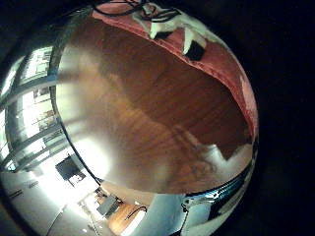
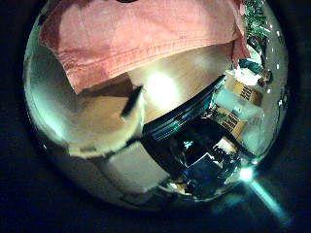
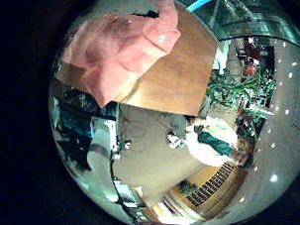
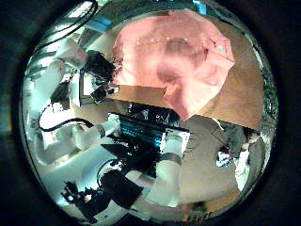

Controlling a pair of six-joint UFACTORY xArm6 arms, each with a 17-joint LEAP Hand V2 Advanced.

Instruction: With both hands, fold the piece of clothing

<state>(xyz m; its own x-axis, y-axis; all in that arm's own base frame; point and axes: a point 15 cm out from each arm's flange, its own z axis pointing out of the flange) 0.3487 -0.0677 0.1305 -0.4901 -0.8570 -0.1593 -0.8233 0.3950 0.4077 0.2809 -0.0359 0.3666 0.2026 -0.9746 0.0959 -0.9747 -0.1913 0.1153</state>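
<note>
Lying on your desk [image 4: 246, 99]: pink garment [image 4: 174, 52], rumpled.
Left hand [image 4: 94, 71]: hovering beside it, grip unclear.
Right hand: well off the garment.

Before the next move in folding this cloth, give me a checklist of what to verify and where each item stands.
1. Cloth lying on the table: ok.
2. Cloth spread flat: not ok; it is rumpled, and one corner looks turned over.
3. Left hand close to the cloth: ok; the cloth fills much of its thumb side view.
4. Left hand holding the cloth: cannot tell.
5. Right hand close to the cloth: not ok; its views take in the whole cloth, so it seems well off it.
</note>
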